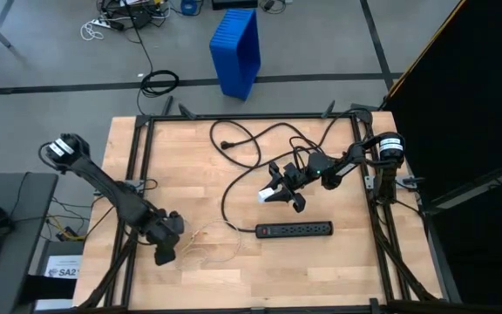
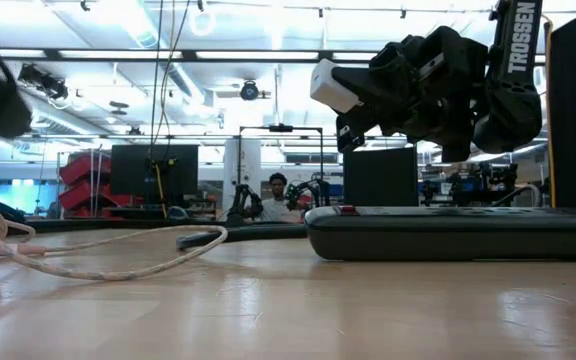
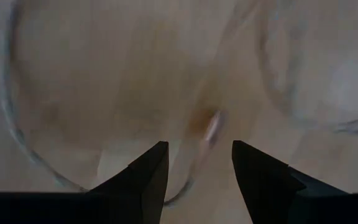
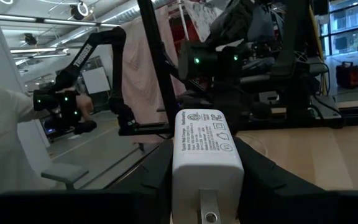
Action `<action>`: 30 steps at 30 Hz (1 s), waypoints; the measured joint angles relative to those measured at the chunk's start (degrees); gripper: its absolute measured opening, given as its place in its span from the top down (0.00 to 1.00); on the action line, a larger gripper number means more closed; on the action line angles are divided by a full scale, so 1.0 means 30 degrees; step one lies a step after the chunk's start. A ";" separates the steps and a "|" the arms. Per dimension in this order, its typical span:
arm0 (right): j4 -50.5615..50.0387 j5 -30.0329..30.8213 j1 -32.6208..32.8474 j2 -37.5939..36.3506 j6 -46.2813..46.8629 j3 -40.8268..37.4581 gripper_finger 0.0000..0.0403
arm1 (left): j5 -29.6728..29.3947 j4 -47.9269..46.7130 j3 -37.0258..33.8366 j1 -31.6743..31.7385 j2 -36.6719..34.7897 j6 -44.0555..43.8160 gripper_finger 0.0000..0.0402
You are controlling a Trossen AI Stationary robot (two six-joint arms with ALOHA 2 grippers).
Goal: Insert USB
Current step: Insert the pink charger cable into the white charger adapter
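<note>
The pale wooden bench (image 1: 338, 270) stands on grey floor beside a blue plastic crate (image 1: 236, 51). Near its front-left corner, the left gripper (image 1: 164, 253), fingers parted, hovers over the thin whitish looped USB cable (image 1: 206, 244). Mid-bench, the right gripper (image 1: 279, 194) clamps a white boxy charger (image 4: 207, 155) above the black power strip (image 1: 295, 229); only its wrist view shows the printed label.

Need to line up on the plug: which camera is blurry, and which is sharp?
Left wrist view: badly out of focus, the cable and table just smears. Right wrist view: the white charger sharp. Low view: ceiling lights glare, right gripper dark against them.
</note>
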 joint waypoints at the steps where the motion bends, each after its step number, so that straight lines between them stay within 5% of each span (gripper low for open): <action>1: -0.0001 0.0000 0.0000 0.0000 0.0000 0.0000 0.77 | 0.0216 0.0167 -0.0100 0.0000 0.0130 -0.0017 0.60; 10: -0.0001 -0.0036 -0.0015 0.0000 -0.0102 0.0000 0.77 | 0.0486 0.1358 -0.0409 0.0000 0.0657 0.0167 0.63; 21: -0.0001 0.0015 -0.0015 0.0000 -0.0124 0.0000 0.77 | -0.0164 0.1675 -0.0425 0.0007 0.0693 0.1326 0.98; 30: -0.0001 0.0474 -0.0022 0.0000 -0.0131 0.0000 0.77 | -0.3542 -0.9940 0.3595 0.0216 0.0722 -0.1277 0.99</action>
